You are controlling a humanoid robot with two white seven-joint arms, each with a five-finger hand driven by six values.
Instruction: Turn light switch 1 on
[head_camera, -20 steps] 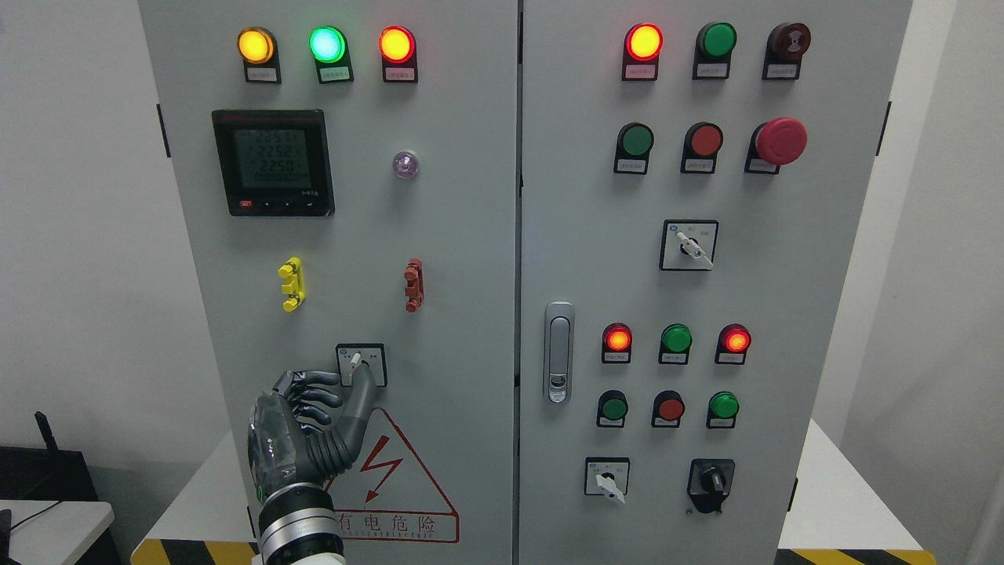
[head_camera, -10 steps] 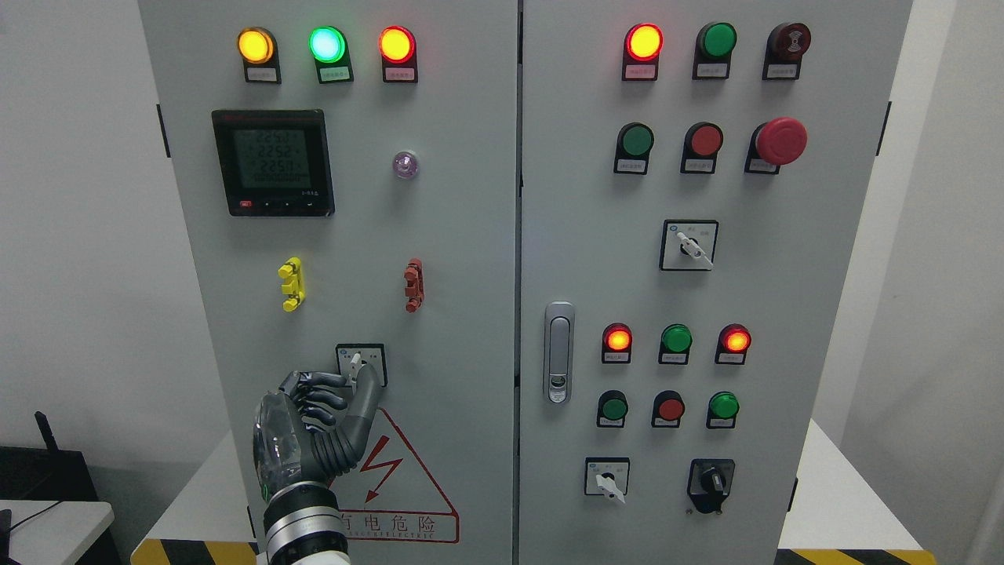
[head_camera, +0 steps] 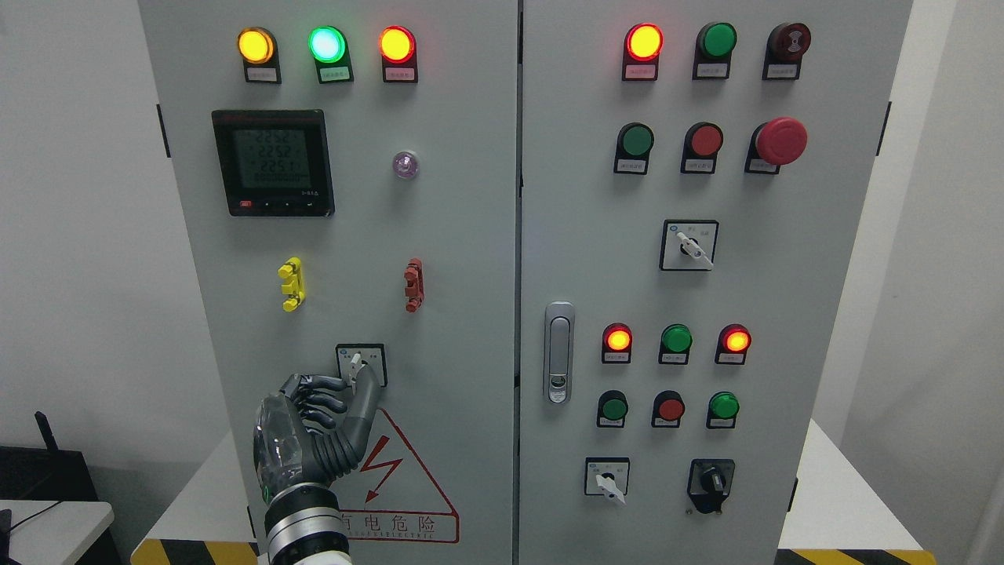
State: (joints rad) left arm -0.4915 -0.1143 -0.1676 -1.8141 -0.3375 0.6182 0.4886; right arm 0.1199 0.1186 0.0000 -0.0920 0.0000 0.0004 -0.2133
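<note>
Reaching up from the lower left of the head view, the left hand (head_camera: 314,424) sits against the left door (head_camera: 471,235) of a grey electrical cabinet, just below a small rotary light switch (head_camera: 360,365) in a black-framed square plate. Its fingers (head_camera: 318,384) are curled in a narrow pinch at the switch's white lever, the thumb rising along the lever's right side and the index tip at its left; whether they truly clamp the lever or only touch it cannot be told. The lever tilts slightly right of upright. Below the hand lies a red warning triangle (head_camera: 400,479) with a lightning bolt. Higher on the same door are a yellow clip (head_camera: 291,284), a red clip (head_camera: 413,285), a digital meter (head_camera: 273,162) with lit digits, and three glowing lamps (head_camera: 327,45) in amber, green and red. On the right door (head_camera: 784,314) are a silver latch handle (head_camera: 558,351), more lamps and push buttons, a red mushroom button (head_camera: 780,140) and further selector switches. The right hand does not show.
</note>
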